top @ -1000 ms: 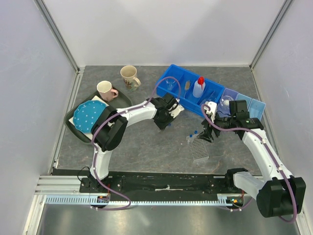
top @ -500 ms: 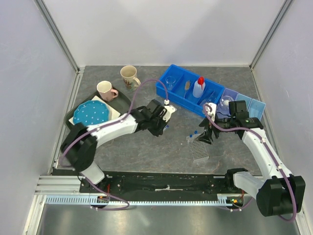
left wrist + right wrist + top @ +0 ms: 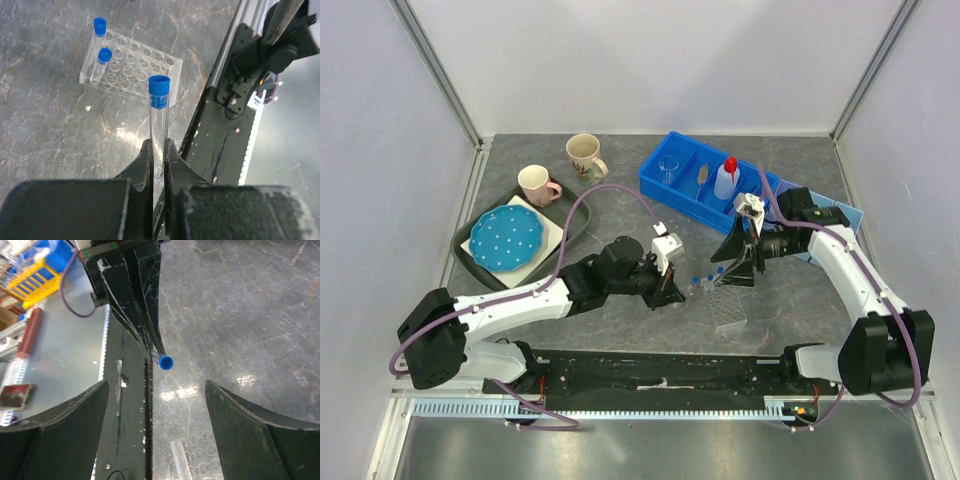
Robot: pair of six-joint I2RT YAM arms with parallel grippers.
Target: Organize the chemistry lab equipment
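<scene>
Stretching low rightward, left pincer (image 3: 159, 152) clamps blue-capped tube (image 3: 159, 117); right pincer (image 3: 156, 387) gapes.

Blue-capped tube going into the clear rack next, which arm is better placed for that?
Right. The left gripper is shut on the blue-capped tube, near the clear rack. The right gripper is open and ready to take the tube.

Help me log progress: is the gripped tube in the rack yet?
Out: the left gripper holds the tube short of the rack.
</scene>
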